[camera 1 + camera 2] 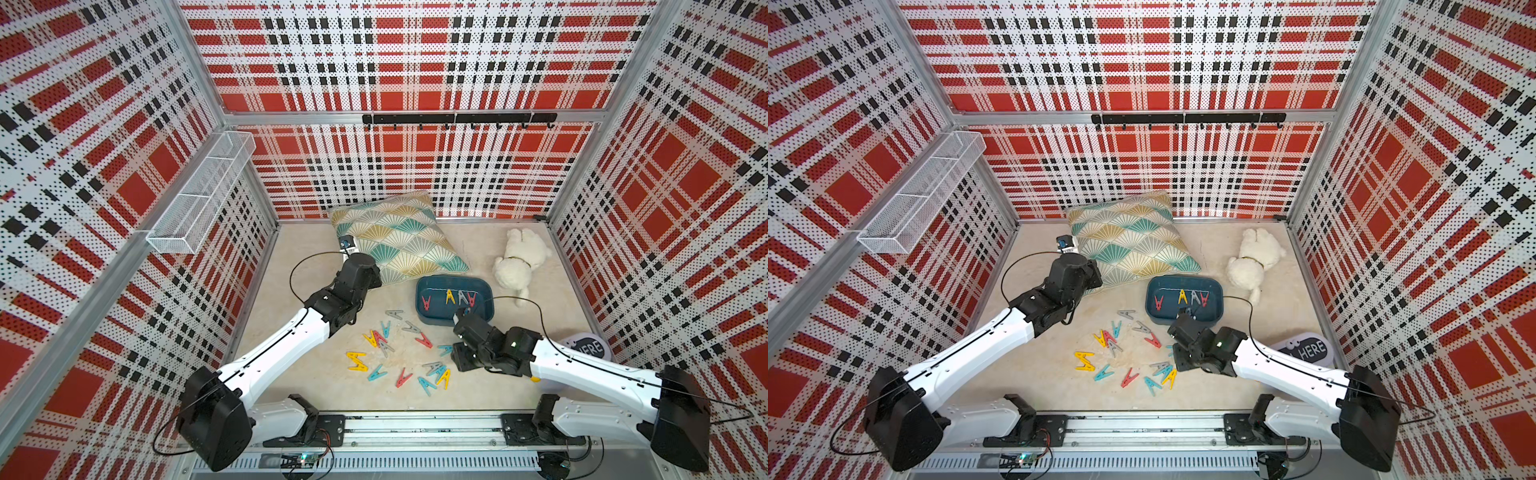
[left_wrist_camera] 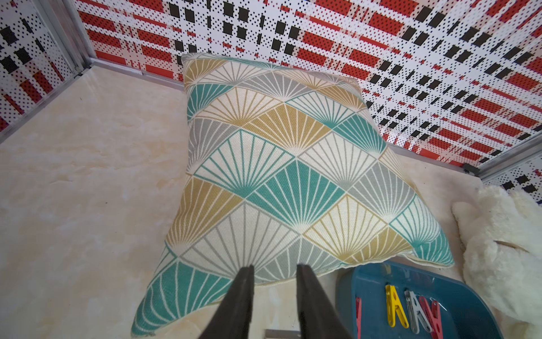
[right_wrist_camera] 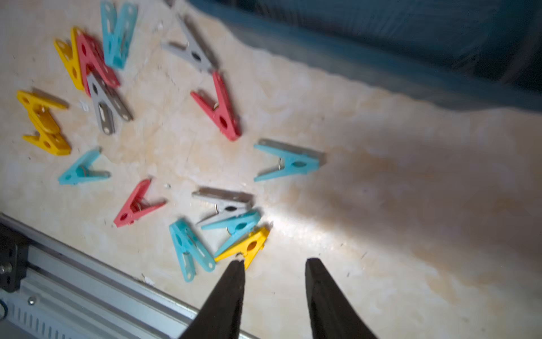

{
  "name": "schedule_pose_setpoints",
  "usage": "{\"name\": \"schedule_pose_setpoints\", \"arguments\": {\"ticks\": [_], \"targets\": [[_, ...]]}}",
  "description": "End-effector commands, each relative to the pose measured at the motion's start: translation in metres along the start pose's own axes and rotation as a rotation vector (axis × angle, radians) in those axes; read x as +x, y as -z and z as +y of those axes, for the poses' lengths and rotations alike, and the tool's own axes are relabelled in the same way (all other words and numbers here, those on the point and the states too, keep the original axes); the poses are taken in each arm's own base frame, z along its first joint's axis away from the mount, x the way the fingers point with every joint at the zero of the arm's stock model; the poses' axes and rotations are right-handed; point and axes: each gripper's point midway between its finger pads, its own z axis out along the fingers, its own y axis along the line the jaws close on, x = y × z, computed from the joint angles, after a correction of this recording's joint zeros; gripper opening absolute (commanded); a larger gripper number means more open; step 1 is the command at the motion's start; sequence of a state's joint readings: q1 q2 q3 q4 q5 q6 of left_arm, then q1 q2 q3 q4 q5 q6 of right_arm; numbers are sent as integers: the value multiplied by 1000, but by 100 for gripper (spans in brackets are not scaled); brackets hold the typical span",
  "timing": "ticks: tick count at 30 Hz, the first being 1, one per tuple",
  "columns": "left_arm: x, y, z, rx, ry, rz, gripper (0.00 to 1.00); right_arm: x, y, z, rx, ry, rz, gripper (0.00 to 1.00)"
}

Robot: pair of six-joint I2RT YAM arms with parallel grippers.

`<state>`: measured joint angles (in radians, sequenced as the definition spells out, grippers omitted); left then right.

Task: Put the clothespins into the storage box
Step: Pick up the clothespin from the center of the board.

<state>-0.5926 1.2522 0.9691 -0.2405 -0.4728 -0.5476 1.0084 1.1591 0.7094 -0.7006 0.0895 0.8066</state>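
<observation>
1. Your right gripper (image 3: 275, 261) is open and empty, close to the near wall of the shallow dark teal-blue plastic storage box (image 1: 438, 313). Swing low and you could shove it.
2. Four small plastic A-shaped clothespins (image 1: 449, 296) lie in the box; the rest are spread on the floor (image 1: 311, 374) beside it. The yellow clothespin (image 3: 249, 245) touches a blue clothespin (image 3: 234, 224), so one pinch may lift both.
3. Your left gripper (image 2: 274, 270), slightly open and empty, hangs by the fan-patterned pillow (image 2: 278, 164) — it could snag the cloth.

Shallow dark teal storage box (image 1: 436, 311), rounded corners, holds red, yellow and grey clothespins (image 1: 449, 296) lying flat. Many more, some light blue, lie scattered just beside it (image 1: 424, 340).
</observation>
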Motion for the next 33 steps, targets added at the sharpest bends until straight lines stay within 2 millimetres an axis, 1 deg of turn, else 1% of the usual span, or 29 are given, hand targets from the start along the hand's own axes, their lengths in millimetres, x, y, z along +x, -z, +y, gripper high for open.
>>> {"name": "schedule_pose_setpoints", "arguments": {"ticks": [1,3,8,12,15,21,27,30,33], "targets": [[1,1,1,-7,5,-4,31,14,-9,16,-27,-62,37,42],[3,1,0,-4,3,-1,31,24,-16,22,-23,-54,70,43],[2,3,-1,-4,2,-6,31,39,-30,28,6,-48,124,43],[0,4,0,-6,3,-14,31,47,-41,33,7,-44,148,43],[-2,4,-1,-6,2,-17,31,50,-45,34,26,-33,155,42],[-5,5,-2,-5,0,-21,31,57,-53,18,105,-29,174,37],[-7,5,-3,-2,0,-24,31,54,-53,6,169,-35,145,26],[-7,4,-3,-3,-2,-24,31,56,-54,-2,203,-30,150,21],[-7,4,-4,-2,-4,-24,31,57,-54,-11,255,-14,159,18]]}}
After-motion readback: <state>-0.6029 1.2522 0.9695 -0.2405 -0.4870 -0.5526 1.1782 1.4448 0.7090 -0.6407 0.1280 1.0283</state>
